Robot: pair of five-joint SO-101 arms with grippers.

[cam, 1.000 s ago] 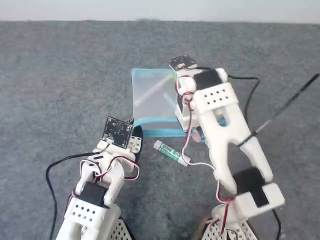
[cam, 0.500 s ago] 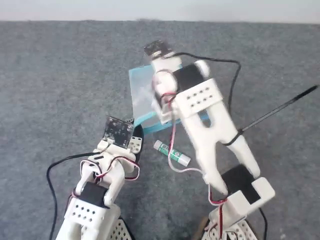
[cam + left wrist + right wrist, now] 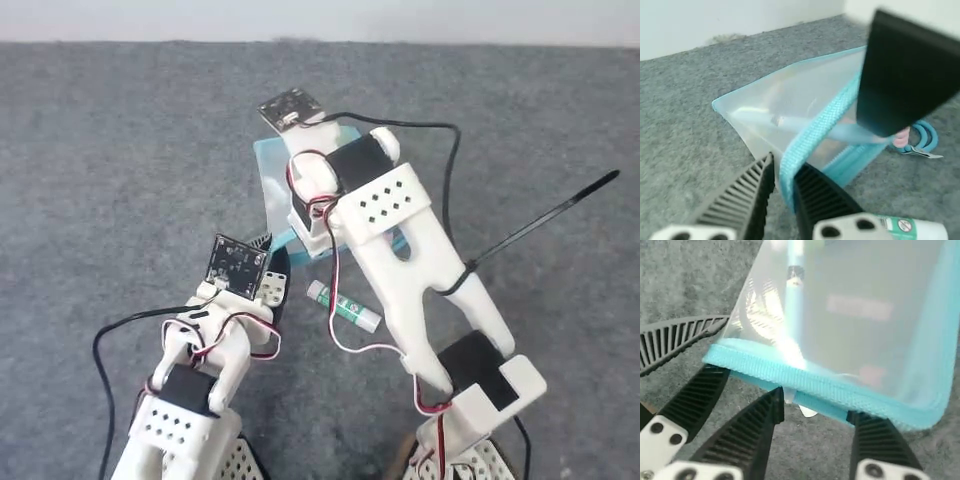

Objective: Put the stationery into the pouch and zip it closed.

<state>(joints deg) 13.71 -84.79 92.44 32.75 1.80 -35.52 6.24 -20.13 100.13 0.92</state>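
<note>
The translucent pouch [image 3: 274,180] with teal trim lies on grey carpet, a light blue pen [image 3: 795,295] and something pink inside it. My left gripper [image 3: 785,167] is shut on the pouch's teal zipper band [image 3: 815,130] at its near corner. My right gripper [image 3: 815,407] hangs open over the same band, its fingers on either side of the small pale zipper pull [image 3: 802,409]. A green-and-white glue stick [image 3: 343,306] lies on the carpet just outside the pouch. Blue and pink scissor handles [image 3: 920,136] poke out beside the pouch.
The right arm [image 3: 385,205] stretches over the pouch and hides most of it from above. A thin black rod [image 3: 540,222] slants across the carpet on the right. Open carpet lies to the left and beyond the pouch.
The right arm has swung left along the pouch's zipper edge. The pouch has shifted and tilted with it. The left arm has stayed on the pouch's corner.
</note>
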